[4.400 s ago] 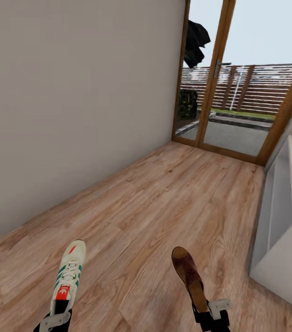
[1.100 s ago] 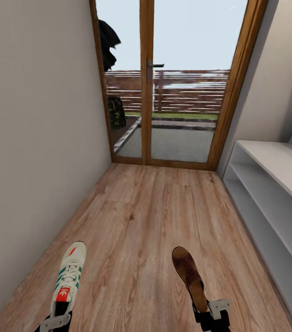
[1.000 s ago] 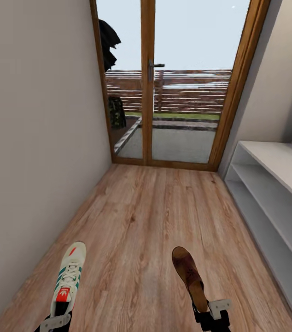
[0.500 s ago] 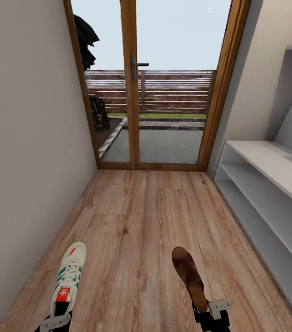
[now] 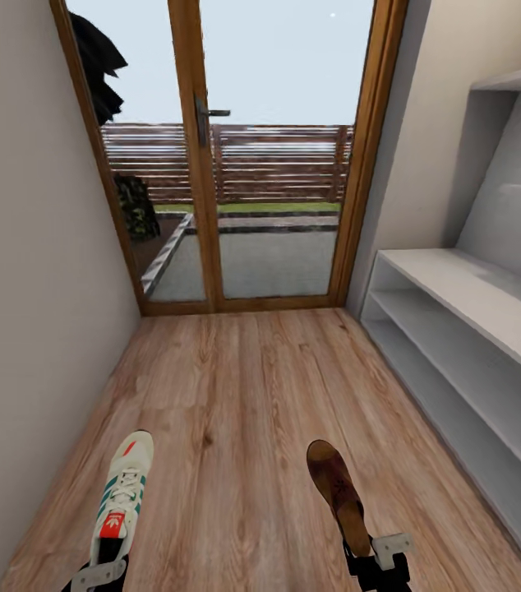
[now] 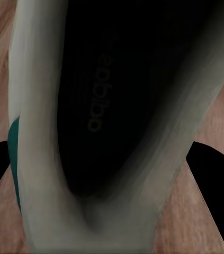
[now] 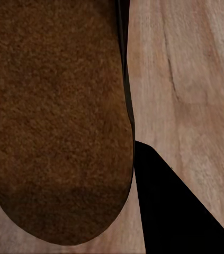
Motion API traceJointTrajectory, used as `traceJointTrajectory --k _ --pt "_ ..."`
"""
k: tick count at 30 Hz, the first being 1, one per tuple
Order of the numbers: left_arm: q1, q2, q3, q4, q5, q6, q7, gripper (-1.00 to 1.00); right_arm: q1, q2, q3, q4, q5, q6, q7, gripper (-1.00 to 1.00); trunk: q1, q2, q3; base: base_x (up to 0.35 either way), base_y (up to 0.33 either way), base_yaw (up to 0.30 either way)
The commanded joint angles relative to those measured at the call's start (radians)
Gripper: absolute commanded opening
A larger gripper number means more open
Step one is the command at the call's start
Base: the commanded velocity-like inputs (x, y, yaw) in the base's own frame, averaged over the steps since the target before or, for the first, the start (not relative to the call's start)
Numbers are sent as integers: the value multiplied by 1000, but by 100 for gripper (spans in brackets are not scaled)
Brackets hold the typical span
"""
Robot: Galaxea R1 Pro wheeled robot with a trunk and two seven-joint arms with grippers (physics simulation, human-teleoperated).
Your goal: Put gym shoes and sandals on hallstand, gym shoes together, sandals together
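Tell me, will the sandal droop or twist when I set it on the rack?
Probably little droop: the sandal juts straight out from the right gripper, held by its heel. Being flat, it should land steadily on the hallstand, though such an end grip could let it pivot.

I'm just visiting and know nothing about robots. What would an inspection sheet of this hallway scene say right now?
Surface: wood-plank corridor floor, bare ahead.
Job's things: one gym shoe held by the left gripper; one sandal held by the right gripper; both off the floor.
Hallstand: at the right wall, visible shelves bare.
Clutter: nothing seen.
Grippers: each shut on a shoe's heel end.
Cables: nothing seen.
Surroundings: glass door ahead, fence outside, plain wall on the left.
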Motion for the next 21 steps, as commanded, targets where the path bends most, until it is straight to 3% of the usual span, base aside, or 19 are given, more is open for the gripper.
traceJointTrajectory --k 1,21 --pt "-1 -1 9 0 -9 -4 -7 -100 -1 1 -8 1 5 -3 5 -100 0 0 -1 298 213 -265" --pt "-1 -1 9 0 -9 -4 -7 -100 -1 1 -8 0 5 -3 5 -100 0 0 -1 324 134 -267"
